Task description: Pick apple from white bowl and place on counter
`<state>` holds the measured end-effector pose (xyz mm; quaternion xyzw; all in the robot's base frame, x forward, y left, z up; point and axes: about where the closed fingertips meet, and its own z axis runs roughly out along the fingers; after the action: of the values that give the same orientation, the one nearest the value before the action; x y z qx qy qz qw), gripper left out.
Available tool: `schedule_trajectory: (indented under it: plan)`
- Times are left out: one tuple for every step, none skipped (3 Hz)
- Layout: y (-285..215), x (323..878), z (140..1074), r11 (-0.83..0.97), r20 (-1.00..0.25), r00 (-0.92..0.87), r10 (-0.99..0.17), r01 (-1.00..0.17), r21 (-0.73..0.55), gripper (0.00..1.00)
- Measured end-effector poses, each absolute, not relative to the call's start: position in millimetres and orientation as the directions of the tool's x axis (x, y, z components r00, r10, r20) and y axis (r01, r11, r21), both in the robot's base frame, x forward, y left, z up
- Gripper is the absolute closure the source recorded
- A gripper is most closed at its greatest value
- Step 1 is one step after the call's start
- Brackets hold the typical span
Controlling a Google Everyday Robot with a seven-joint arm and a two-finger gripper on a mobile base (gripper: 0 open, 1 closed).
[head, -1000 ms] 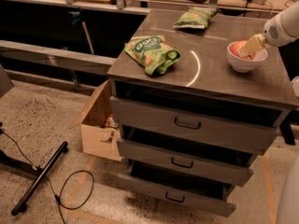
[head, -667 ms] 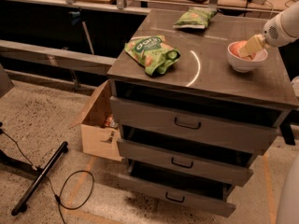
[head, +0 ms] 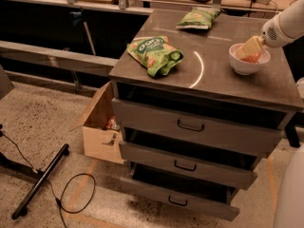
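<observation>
The white bowl stands at the right side of the dark counter. The reddish apple lies inside it, mostly hidden behind the fingers. My gripper reaches in from the right on a white arm and its pale fingers dip into the bowl, around or against the apple.
A green snack bag lies at the counter's front left, another green bag at the back. Three handled drawers stand partly pulled out below. A cardboard box sits on the floor to the left, with a cable and stand.
</observation>
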<state>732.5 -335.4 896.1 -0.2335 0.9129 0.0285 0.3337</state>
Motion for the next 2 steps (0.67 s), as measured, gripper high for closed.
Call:
schedule_trajectory:
  plan:
    - [-331.5,734.9,892.8,0.885,-0.618,-0.668,-0.415,-0.454,-0.103,0.60]
    - [-330.4,736.5,892.8,0.882,-0.619,-0.663,-0.422,-0.458,-0.111,0.83]
